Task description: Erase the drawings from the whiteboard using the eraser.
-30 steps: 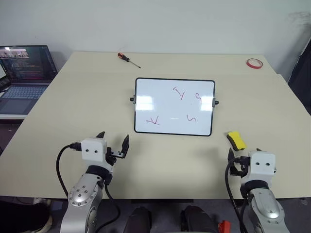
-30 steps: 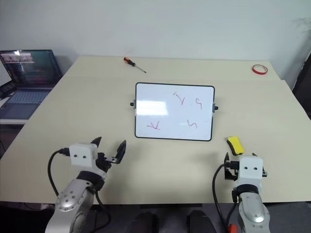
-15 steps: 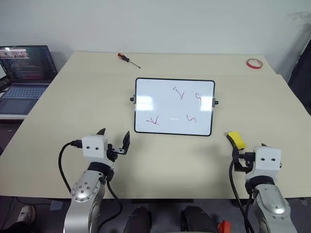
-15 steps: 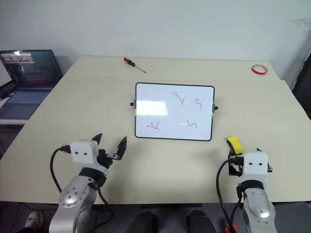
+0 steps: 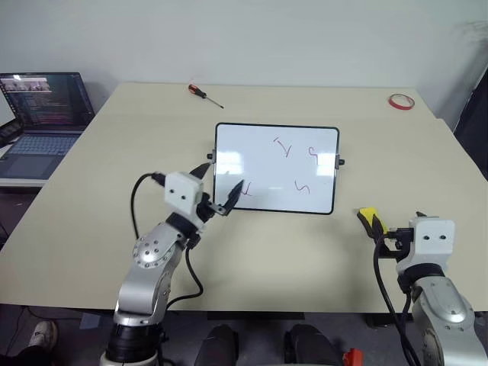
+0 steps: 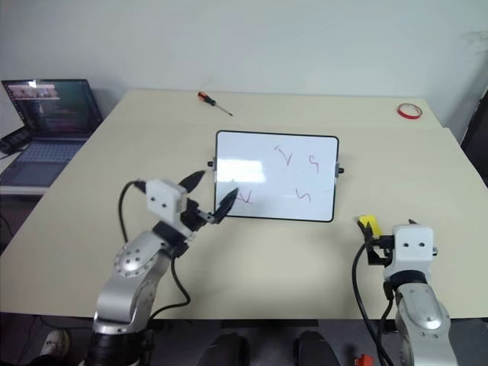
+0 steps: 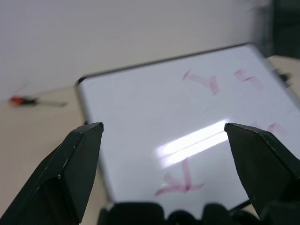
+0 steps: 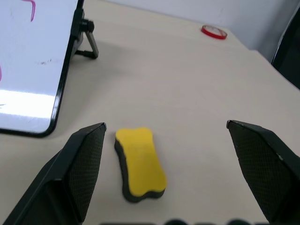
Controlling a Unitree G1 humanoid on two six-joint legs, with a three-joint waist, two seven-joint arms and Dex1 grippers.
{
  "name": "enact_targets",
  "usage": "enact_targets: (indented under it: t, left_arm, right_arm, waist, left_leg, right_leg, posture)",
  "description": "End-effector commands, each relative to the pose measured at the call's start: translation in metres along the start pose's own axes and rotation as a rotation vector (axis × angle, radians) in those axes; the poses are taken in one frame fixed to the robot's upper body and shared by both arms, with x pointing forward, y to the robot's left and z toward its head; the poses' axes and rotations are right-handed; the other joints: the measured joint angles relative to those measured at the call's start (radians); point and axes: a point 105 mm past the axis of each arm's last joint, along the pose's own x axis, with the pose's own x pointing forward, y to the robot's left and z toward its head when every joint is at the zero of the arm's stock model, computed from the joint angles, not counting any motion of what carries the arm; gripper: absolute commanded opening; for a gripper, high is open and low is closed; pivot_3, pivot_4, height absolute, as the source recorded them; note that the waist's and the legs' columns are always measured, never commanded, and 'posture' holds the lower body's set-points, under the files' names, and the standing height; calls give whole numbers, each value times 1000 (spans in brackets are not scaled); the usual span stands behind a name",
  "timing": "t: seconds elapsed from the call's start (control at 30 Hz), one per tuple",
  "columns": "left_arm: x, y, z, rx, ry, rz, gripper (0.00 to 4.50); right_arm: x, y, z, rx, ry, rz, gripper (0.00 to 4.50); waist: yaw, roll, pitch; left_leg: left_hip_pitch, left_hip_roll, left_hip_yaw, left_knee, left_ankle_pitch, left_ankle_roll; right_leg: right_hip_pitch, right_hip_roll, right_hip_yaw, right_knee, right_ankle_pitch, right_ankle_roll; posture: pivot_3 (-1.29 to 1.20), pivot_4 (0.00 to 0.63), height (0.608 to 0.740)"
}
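Laptop (image 5: pixel 42 110): far out to the left gripper's outer side, off the table's left edge; no part in the task.
Left gripper (image 5: pixel 219 187): fingers spread wide, nothing between them; raised over the table, pointing at the near left corner of the board.
Screwdriver (image 5: pixel 204 94): well beyond the left gripper, at the table's far edge; not needed.
Whiteboard (image 5: pixel 252 152): directly ahead of the left gripper, its near left corner just under the fingertips; propped on small side stands.
Drawings (image 5: pixel 284 147): four red marks, all intact; one just beyond the left gripper's fingertips, three further along the board towards the right gripper's side.
Eraser (image 8: pixel 139 161): lying flat on the table, yellow face up, just ahead of the right gripper and apart from its fingers; near the board's near right corner.
Right gripper (image 8: pixel 166 187): fingers fully apart, empty, levelled at the eraser.
Tape ring (image 5: pixel 399 101): far ahead of the right gripper, at the far corner.
Step in hand: approach to pick up the eraser; no erasing begun.
Next move: judged, the right gripper advances and lowers to straddle the eraser, then closes across its narrow sides; the left gripper looks placed to steady the board.
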Motion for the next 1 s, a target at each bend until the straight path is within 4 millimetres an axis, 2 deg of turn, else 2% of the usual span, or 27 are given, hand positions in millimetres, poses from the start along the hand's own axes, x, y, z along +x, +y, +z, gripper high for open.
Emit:
enact_targets:
  t: [0.03, 0.13, 0.23, 0.37, 0.47, 0.67, 1.0]
  left_arm:
    - [23, -43, 14, -11, -51, -343, 4500]
    - [32, -62, 11, 9, -34, -513, 4500]
    - [35, -71, 6, -13, -13, -609, 4500]
    - [33, -88, -12, -31, 64, -765, 4500]
    - [36, -90, -18, -18, 87, -787, 4500]
    - [44, -92, -14, 4, 58, -772, 4500]
    - [42, -89, -17, 29, 62, -751, 4500]
  right_arm:
    - [5, 1, 0, 42, 8, 45, 4477]
    - [10, 8, -8, 70, 40, 95, 4477]
    - [16, 11, -17, 97, 75, 121, 4477]
    - [24, 14, -25, 132, 91, 161, 4477]
    - [29, 17, -25, 130, 92, 178, 4477]
    - [38, 18, -25, 125, 88, 187, 4477]
    - [46, 23, -31, 178, 110, 198, 4477]
  waist:
    - [0, 0, 0]
    - [-3, 1, 0]
    - [-6, 1, 0]
    - [-6, 2, 1]
    - [-4, 2, 1]
    - [-3, 2, 1]
    - [-2, 3, 1]
  left_leg:
    - [0, 0, 0, 0, 0, 0]
    - [0, 0, 0, 0, 0, 0]
    - [1, 1, 0, 0, 0, 0]
    - [1, 1, 0, 0, 0, 0]
    - [1, 1, 0, 0, 0, 0]
    - [1, 1, -1, 0, 0, 0]
    - [1, 1, -1, 0, 0, 0]
  right_leg:
    - [0, 0, 0, 0, 0, 0]
    - [0, 0, 0, 0, 0, 0]
    - [0, 1, 2, 0, 0, 0]
    - [0, 2, 2, 0, 0, 0]
    - [0, 1, 2, 0, 0, 0]
    - [0, 1, 2, 0, 0, 0]
    - [0, 1, 2, 0, 0, 0]
  posture:
    - [0, 150, 740]
    - [0, 150, 740]
    - [0, 150, 740]
    - [0, 150, 740]
    - [0, 150, 740]
    - [0, 150, 740]
    - [0, 150, 740]
